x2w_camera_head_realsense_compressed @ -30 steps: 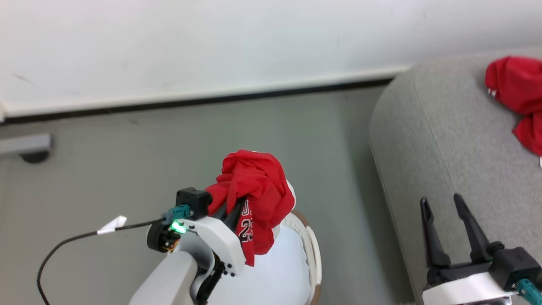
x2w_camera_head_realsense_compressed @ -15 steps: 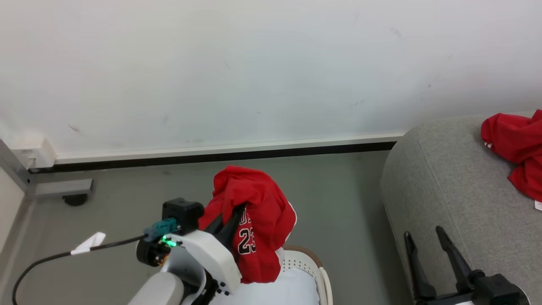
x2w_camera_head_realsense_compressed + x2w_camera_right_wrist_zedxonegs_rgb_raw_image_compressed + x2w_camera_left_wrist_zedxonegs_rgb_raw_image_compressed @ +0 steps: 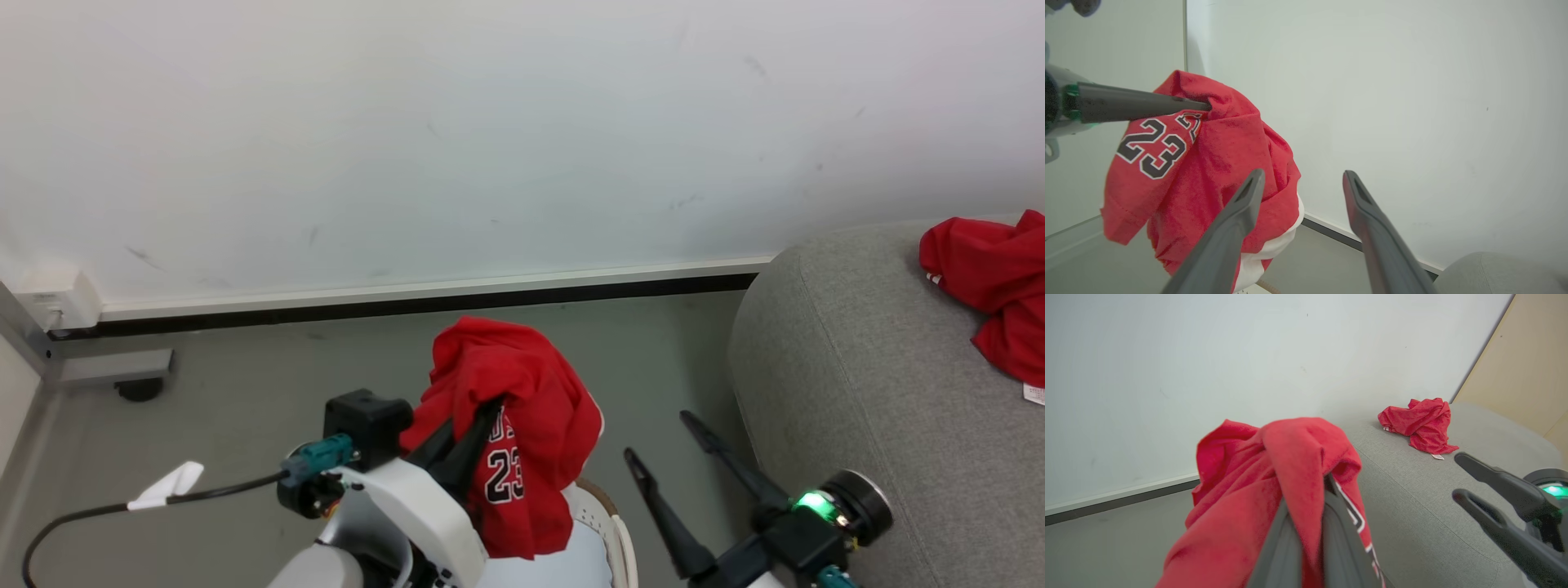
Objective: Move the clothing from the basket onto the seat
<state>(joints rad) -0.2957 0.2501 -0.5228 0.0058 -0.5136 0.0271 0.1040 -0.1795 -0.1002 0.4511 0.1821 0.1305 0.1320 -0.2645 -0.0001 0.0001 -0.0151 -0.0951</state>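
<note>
Jaws of the left gripper pinch a soft bright red jersey numbered 23, which hangs above the brown-rimmed cream-white plastic basket. Further right, the right gripper stands spread near the large light grey fabric sofa, where another crumpled red garment lies.

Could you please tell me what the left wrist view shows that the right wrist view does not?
Left wrist view: a second red garment lying crumpled on the grey sofa, and a beige panel beyond it. Right wrist view: the numerals 23 printed on the jersey. Shared: the jersey itself, the left end effector shut on it, the right end effector open and empty, the white wall, and part of the sofa.
</note>
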